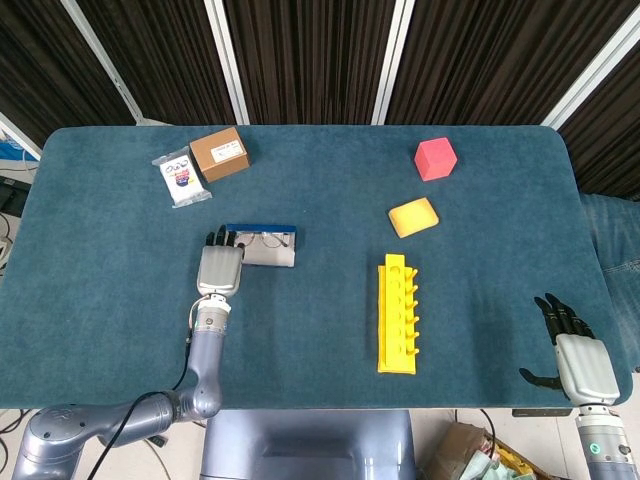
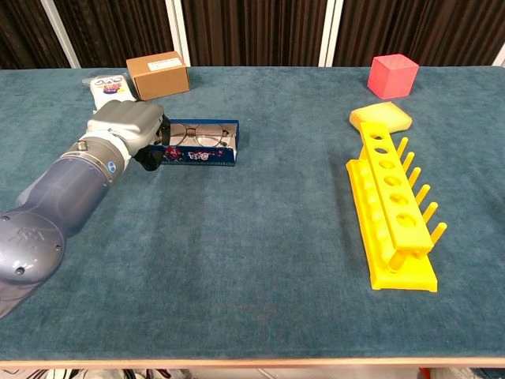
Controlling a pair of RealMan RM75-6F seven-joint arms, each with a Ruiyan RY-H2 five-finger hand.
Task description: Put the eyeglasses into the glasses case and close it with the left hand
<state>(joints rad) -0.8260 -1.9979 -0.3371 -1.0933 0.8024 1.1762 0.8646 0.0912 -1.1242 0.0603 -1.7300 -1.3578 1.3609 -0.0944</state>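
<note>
The open blue glasses case (image 1: 272, 257) (image 2: 201, 156) lies left of the table's middle. The eyeglasses (image 1: 268, 240) (image 2: 197, 136) rest inside it. My left hand (image 1: 220, 265) (image 2: 126, 122) sits at the case's left end with its dark fingers (image 1: 218, 238) spread and bent down over that end. From here I cannot tell whether they touch the case. Its palm holds nothing that I can see. My right hand (image 1: 572, 350) hangs off the table's near right corner, fingers spread and empty; the chest view does not show it.
A brown box (image 1: 219, 153) (image 2: 158, 74) and a white packet (image 1: 181, 178) (image 2: 106, 85) lie at the far left. A pink cube (image 1: 435, 158) (image 2: 391, 74), a yellow sponge (image 1: 413, 216) (image 2: 380, 118) and a yellow rack (image 1: 397, 313) (image 2: 394, 215) occupy the right half.
</note>
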